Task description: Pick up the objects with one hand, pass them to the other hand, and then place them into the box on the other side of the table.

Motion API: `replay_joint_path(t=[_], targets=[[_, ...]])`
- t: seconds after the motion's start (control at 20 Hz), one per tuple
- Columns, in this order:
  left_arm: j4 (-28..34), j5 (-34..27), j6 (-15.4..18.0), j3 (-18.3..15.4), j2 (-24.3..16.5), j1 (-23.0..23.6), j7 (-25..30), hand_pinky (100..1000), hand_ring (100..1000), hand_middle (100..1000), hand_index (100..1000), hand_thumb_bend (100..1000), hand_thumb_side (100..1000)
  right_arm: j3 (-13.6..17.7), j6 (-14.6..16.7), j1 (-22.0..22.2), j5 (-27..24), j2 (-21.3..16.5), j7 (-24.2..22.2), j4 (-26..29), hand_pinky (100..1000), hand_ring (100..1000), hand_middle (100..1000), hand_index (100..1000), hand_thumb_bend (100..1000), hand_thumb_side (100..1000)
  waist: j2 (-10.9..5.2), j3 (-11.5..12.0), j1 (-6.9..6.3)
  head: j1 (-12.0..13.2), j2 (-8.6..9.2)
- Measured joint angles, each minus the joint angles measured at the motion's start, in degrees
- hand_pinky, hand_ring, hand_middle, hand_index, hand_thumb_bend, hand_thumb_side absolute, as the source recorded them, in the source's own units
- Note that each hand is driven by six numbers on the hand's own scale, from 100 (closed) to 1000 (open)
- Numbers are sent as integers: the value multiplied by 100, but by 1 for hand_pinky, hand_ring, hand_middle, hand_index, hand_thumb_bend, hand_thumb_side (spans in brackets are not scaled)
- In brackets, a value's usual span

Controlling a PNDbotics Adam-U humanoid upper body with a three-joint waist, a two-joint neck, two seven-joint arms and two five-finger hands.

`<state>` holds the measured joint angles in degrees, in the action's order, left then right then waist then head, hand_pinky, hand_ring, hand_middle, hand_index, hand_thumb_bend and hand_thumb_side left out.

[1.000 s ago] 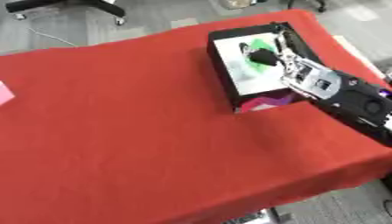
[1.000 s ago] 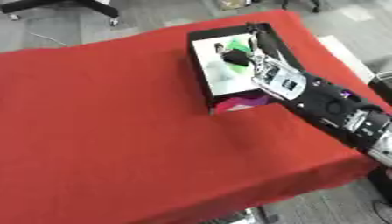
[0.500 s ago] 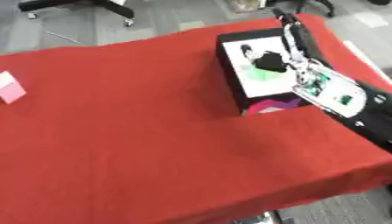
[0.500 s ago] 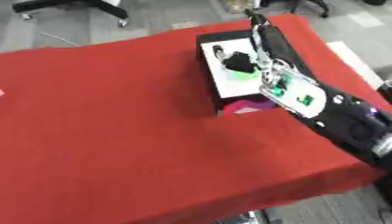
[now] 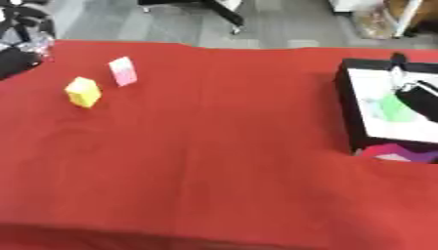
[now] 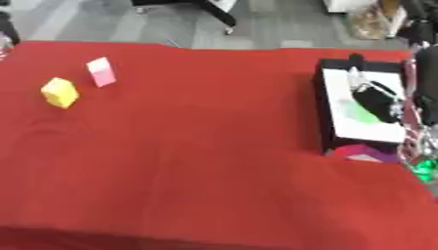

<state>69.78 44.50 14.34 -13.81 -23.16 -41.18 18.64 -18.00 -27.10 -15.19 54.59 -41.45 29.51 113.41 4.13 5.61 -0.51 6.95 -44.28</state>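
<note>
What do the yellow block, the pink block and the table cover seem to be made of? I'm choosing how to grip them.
The yellow block looks like matte foam or painted wood: flat colour, soft edges, no shine. The pink block looks alike, paler on top; which material is unclear. The table cover looks like red cloth: dull, with faint creases.

box (image 6: 326,115): right side of the worktop (image 5: 214,161), robot hand (image 6: 379,101) raised near it
two blocks: far left, the cube (image 5: 83,92) just left of and nearer than the slab (image 5: 122,71)
</note>
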Motion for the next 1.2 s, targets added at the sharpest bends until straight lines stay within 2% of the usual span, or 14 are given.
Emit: replay_joint_path(t=[0.15,0.2,0.25,0.3,0.5,0.55,0.65,0.7,0.8,1.0,1.2], targets=[[-916,987,-32,67,-52,-377,-314,812,793,819,909,324,719,-243,490,-130,590,387,-280,1,828,855,834,939,263,370,-31,-95,17,421,0],[-1199,1250,-34,86,-52,-486,-394,819,801,829,917,403,782,-322,608,-163,694,499,-342,1,822,858,831,941,252,373,-36,-122,27,519,0],[-1470,1495,-29,109,-52,-583,-447,820,802,831,918,414,789,-399,703,-190,763,605,-387,1,821,858,831,941,251,373,-37,-145,38,595,0],[-1726,1729,-20,135,-52,-663,-483,823,804,836,922,452,847,-471,776,-209,808,703,-418,1,816,863,829,943,245,374,-37,-168,50,651,0],[-2624,2599,-65,157,-50,-960,-469,819,800,837,925,504,884,-711,907,-249,842,988,-467,1,809,866,827,946,227,377,-37,-262,83,708,0],[-2813,2799,-109,150,-49,-1020,-450,818,799,835,925,504,877,-760,917,-249,842,1035,-470,1,809,866,827,946,225,378,-37,-285,93,708,0],[-3096,3127,-238,116,-46,-1105,-456,809,789,827,920,485,793,-844,935,-249,841,1096,-481,1,808,868,827,947,217,381,-37,-320,116,711,0],[-3200,3272,-330,92,-46,-1136,-494,807,786,824,918,469,705,-879,942,-249,840,1119,-488,1,808,869,827,947,215,381,-37,-333,122,713,0],[-3328,3541,-560,44,-46,-1170,-642,804,784,823,919,466,645,-939,952,-249,839,1141,-506,1,806,870,826,948,208,383,-37,-355,129,718,0],[-3516,3897,-938,-19,-54,-1182,-921,803,782,827,922,473,650,-999,942,-245,826,1181,-525,1,803,871,825,949,199,384,-37,-364,129,730,0],[-3683,3994,-1158,-53,-146,-1179,-992,797,766,817,918,456,666,-1029,932,-231,811,1182,-522,1,803,871,825,949,190,385,-37,-364,113,737,0]])
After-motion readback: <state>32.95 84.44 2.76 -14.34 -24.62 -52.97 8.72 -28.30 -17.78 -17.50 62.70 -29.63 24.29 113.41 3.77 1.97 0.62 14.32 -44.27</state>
